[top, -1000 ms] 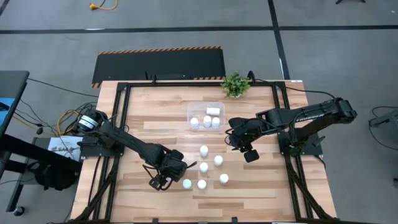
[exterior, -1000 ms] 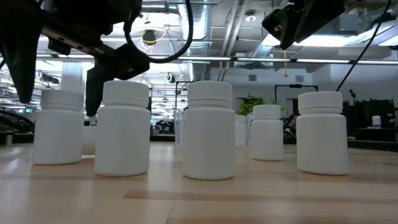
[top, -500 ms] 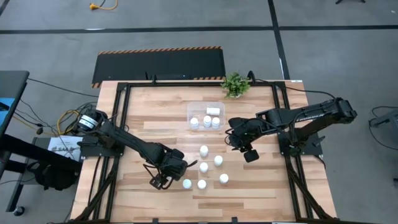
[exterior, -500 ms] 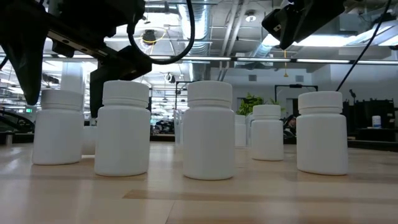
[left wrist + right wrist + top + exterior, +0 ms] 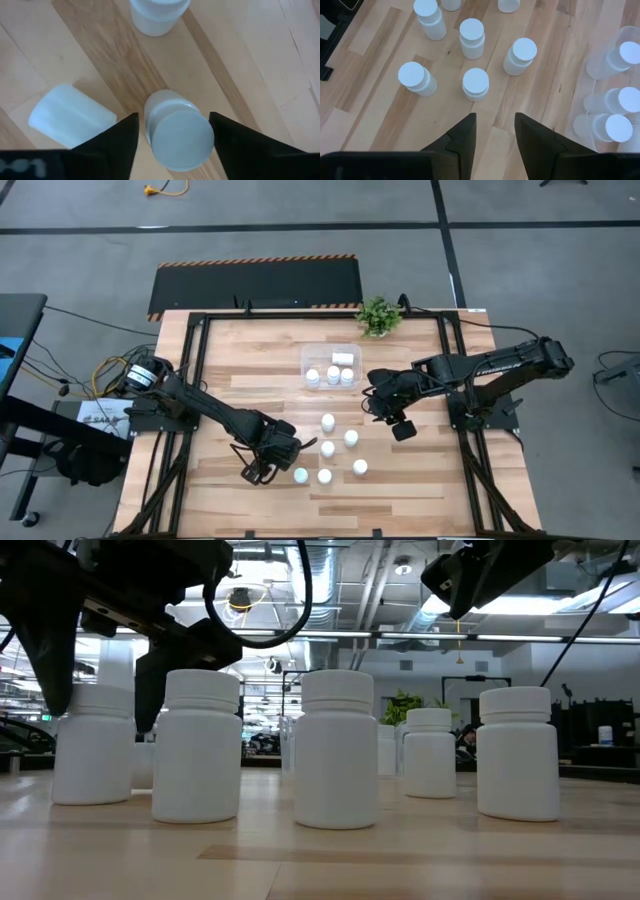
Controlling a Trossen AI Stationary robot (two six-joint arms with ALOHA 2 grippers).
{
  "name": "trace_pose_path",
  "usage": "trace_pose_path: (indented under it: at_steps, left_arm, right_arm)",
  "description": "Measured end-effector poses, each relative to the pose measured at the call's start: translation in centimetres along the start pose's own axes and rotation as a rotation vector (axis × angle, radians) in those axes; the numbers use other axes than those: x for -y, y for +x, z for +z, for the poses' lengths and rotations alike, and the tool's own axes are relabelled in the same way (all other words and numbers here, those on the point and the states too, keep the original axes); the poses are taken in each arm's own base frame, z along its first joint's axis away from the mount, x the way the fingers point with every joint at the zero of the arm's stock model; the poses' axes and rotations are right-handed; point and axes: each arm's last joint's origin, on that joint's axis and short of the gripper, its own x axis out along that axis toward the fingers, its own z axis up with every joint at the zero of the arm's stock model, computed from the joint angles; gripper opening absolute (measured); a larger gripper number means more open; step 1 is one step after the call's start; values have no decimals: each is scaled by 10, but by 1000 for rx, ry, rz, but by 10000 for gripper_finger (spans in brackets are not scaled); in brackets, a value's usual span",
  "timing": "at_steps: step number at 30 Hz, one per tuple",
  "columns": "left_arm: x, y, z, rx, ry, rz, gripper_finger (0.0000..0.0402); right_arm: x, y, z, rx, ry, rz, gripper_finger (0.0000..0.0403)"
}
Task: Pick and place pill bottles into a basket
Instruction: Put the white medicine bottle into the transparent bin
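The left gripper (image 5: 172,131) has narrowed around an upright pill bottle (image 5: 179,131) on the counter (image 5: 230,360), not visibly gripping yet; the clear basket (image 5: 318,353) waits well apart.

We see a light wooden plank table (image 5: 220,360) framed by black metal rails (image 5: 195,370). At its far edge sits a small green potted plant (image 5: 378,315), which also shows in the low view (image 5: 403,707). Beyond the table, a flat black mat with an orange-and-black striped border (image 5: 255,285) lies on the grey floor (image 5: 90,260). A yellow cable (image 5: 165,189) curls on that floor farther off. Black tape lines (image 5: 440,210) cross the floor.
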Motion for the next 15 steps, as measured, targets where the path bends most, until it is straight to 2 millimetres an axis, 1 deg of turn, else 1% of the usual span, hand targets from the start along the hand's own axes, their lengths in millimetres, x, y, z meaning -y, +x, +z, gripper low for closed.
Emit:
trace_pose_path:
  at_steps: [4, 7, 11, 15]
  left_arm:
    - [0, 0, 0, -1, -1, -3, 180]
    - [0, -2, 1, 9, -2, -10, 157]
    - [0, -3, 0, 8, -1, -14, 150]
    - [0, -5, -1, 9, -5, -12, 160]
  right_arm:
    - [0, 0, 0, 0, 0, 0, 127]
    - [0, 0, 0, 0, 0, 0, 127]
    - [0, 0, 0, 0, 0, 0, 127]
    - [0, 0, 0, 0, 0, 0, 127]
